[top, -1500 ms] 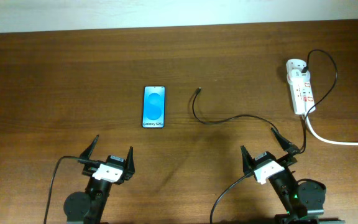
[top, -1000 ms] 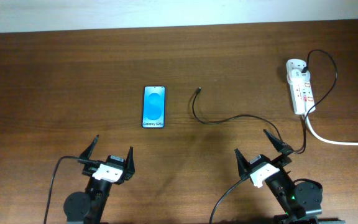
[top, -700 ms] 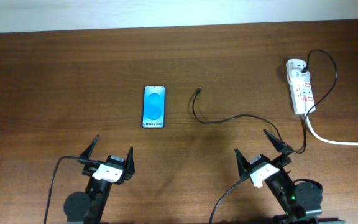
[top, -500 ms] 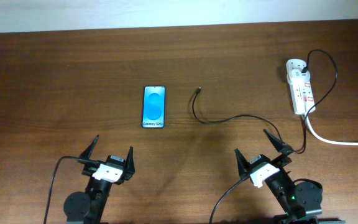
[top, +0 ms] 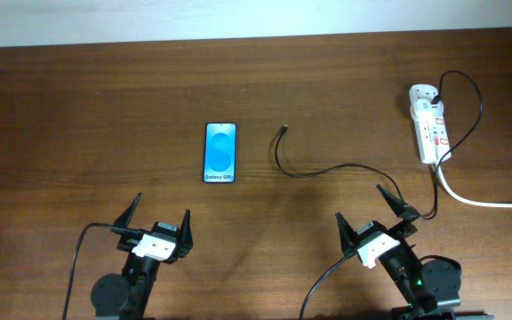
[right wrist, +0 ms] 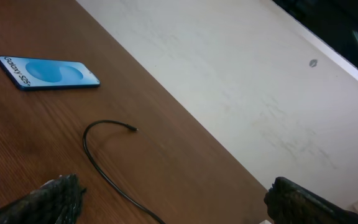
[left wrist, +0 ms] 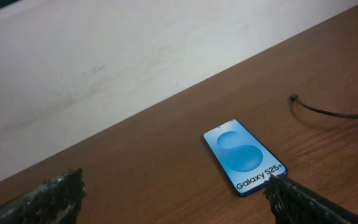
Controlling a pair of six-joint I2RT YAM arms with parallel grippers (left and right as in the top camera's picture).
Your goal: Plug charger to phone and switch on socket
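Note:
The phone [top: 220,153] lies flat mid-table, blue screen up; it also shows in the left wrist view [left wrist: 245,157] and the right wrist view [right wrist: 48,72]. The charger cable [top: 327,169] curves from its plug tip [top: 284,131] right of the phone toward the socket [top: 428,124], a white power strip at the far right. The cable also shows in the right wrist view [right wrist: 104,162], and its tip in the left wrist view [left wrist: 294,98]. My left gripper [top: 160,216] is open and empty near the front edge, below the phone. My right gripper [top: 373,211] is open and empty, beside the cable's right stretch.
The strip's thick white cord [top: 478,197] runs off the right edge. A pale wall [left wrist: 135,56] borders the table's far side. Bare wooden tabletop [top: 105,107] lies around the phone.
My right gripper shifted slightly left and turned early on, then stayed still. The left arm, phone and cable have not moved.

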